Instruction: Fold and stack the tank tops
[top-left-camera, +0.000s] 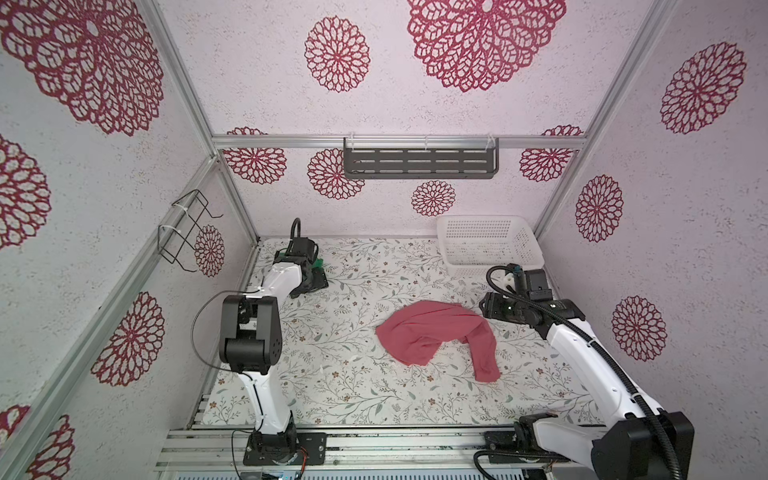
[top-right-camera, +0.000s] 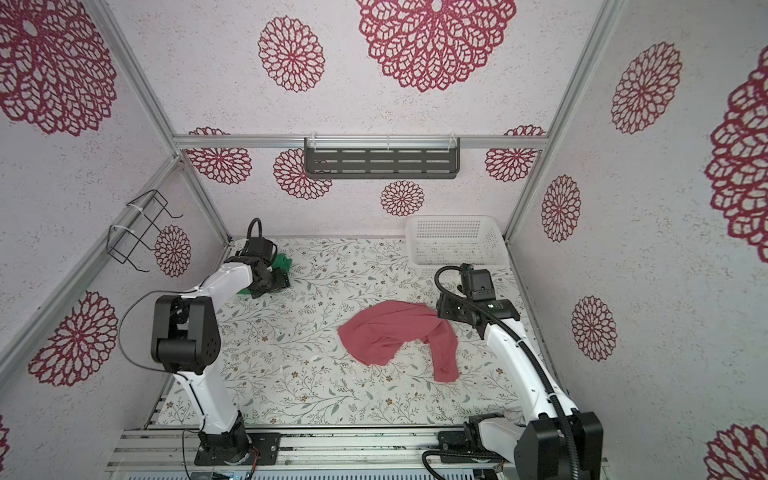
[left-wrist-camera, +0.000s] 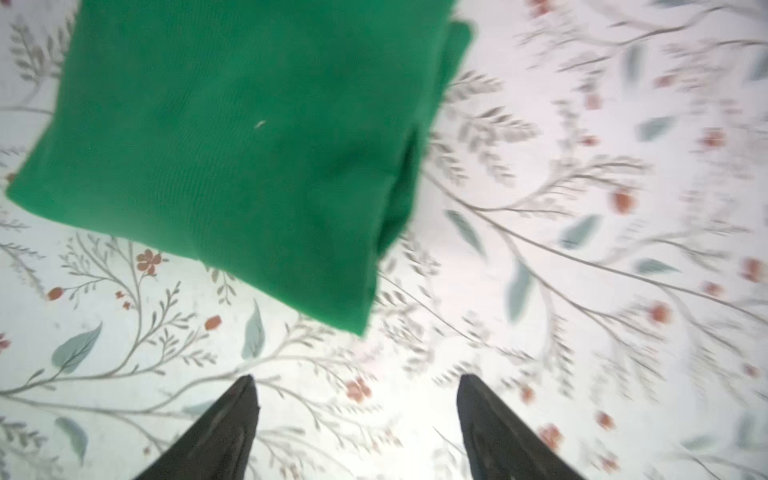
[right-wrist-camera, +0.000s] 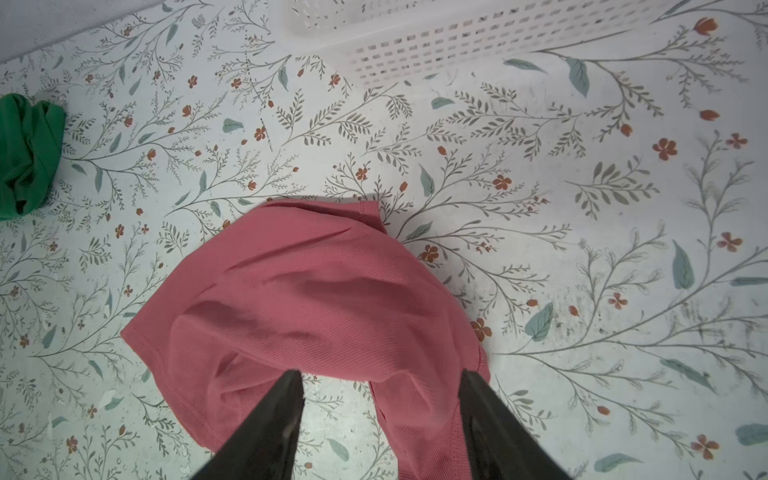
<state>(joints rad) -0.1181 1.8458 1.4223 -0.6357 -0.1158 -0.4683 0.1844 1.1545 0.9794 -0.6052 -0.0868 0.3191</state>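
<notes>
floral tabletop (top-left-camera: 353, 390): green top (left-wrist-camera: 232, 145), pink top (top-left-camera: 432, 332) outside white basket (top-left-camera: 478, 218)

Light is bright, even and diffuse in every view, with faint, soft-edged shadows. In the left wrist view the green tank top (left-wrist-camera: 232, 158) looks soft, and the table (left-wrist-camera: 540, 291) print smears more farther from it. The right wrist view is sharp. In both top views the frame posts (top-left-camera: 180, 75) splay with wide-angle stretch.

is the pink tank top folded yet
Not folded. The pink tank top lies rumpled in an uneven heap, one end trailing out loose.
</notes>
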